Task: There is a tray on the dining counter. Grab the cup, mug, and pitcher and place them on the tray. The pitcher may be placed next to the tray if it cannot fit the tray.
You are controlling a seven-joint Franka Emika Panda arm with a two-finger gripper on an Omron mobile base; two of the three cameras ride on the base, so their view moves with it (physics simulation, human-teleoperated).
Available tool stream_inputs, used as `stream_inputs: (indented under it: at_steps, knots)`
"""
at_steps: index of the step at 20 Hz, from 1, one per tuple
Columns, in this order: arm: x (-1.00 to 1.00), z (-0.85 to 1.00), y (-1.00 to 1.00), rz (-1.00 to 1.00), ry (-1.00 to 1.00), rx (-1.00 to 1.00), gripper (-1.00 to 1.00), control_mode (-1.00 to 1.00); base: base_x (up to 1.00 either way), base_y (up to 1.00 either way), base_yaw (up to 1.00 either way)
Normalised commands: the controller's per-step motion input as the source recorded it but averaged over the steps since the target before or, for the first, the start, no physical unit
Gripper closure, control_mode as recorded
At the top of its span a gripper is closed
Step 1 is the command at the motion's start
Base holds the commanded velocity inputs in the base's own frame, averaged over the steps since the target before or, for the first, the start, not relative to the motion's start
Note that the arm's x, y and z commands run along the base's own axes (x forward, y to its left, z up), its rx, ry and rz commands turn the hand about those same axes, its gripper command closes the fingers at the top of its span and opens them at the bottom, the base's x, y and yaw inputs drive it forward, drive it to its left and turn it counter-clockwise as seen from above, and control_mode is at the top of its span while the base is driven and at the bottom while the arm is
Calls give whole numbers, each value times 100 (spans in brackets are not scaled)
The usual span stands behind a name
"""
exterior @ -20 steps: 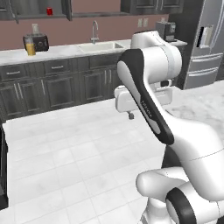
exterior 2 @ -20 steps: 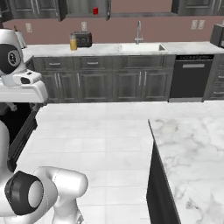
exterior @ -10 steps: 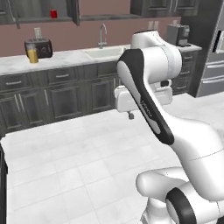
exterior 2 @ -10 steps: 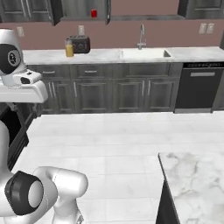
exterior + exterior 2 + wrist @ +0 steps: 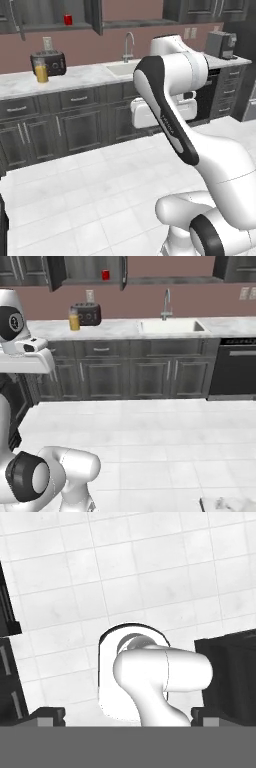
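The base has driven forward: the whole far worktop with its toaster point(image 5: 48, 62) has grown larger in both base pictures, and the dining counter point(image 5: 227, 503) has shrunk to a veined marble corner at five o'clock in the right base view. So the robot seems to be closing in to fetch.

The pitcher point(image 5: 41, 73), smooth glass and amber-filled, stands just beside the toaster at ten o'clock. The mug point(image 5: 68, 19), a small glossy red cylinder, sits on the open shelf at eleven.

The gripper point(image 5: 128, 717) points down at pale floor tiles, tips spread wide, empty.
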Motion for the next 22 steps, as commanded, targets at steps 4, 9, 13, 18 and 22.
stream_inputs:
  at_steps: [4, 9, 13, 18, 22]
  knots:
    - [0, 0, 0, 0, 0, 0, -100, 100, 100, -11, 5]
    - [0, 0, 0, 0, 0, 0, -100, 100, 100, -13, 6]
    - [0, 0, 0, 0, 0, 0, -100, 100, 100, -19, 7]
    - [0, 0, 0, 0, 0, 0, -100, 100, 100, -14, 6]
    - [0, 0, 0, 0, 0, 0, -100, 100, 94, -6, 5]
